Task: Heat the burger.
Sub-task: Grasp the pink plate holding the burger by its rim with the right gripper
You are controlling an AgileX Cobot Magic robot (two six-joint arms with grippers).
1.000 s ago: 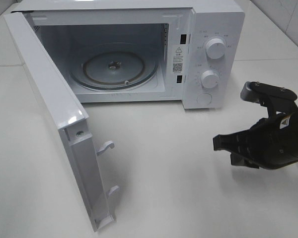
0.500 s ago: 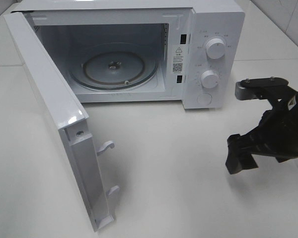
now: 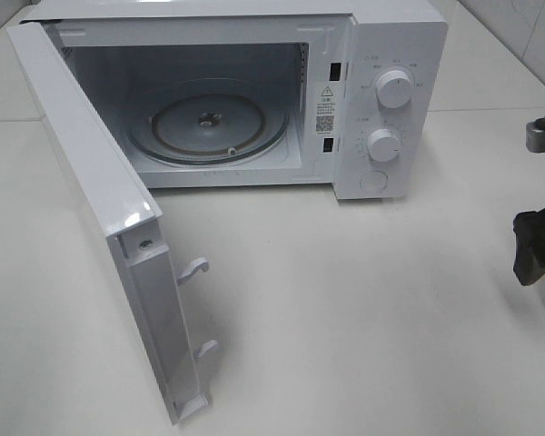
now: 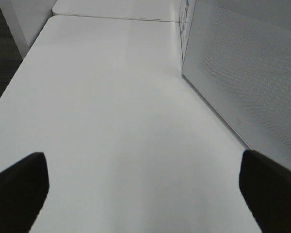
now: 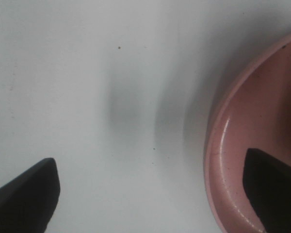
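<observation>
While the high cam clips the right pincer [image 5: 148, 194] at frame edge, its wrist cam shows both fingers spread wide, gripping nothing, 1 finger over the pink plate [image 5: 242, 145]. Left pincer [image 4: 144, 189]: fingers wide apart, empty, bare table [image 4: 111, 97] between them, microwave door [image 4: 242, 73] beside 1 finger. Only the high cam shows the glass turntable [image 3: 209, 123]. Burger: can't place it from these 3 views.

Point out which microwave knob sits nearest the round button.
The lower knob, directly above the round button; the upper knob sits higher, farther from it.
</observation>
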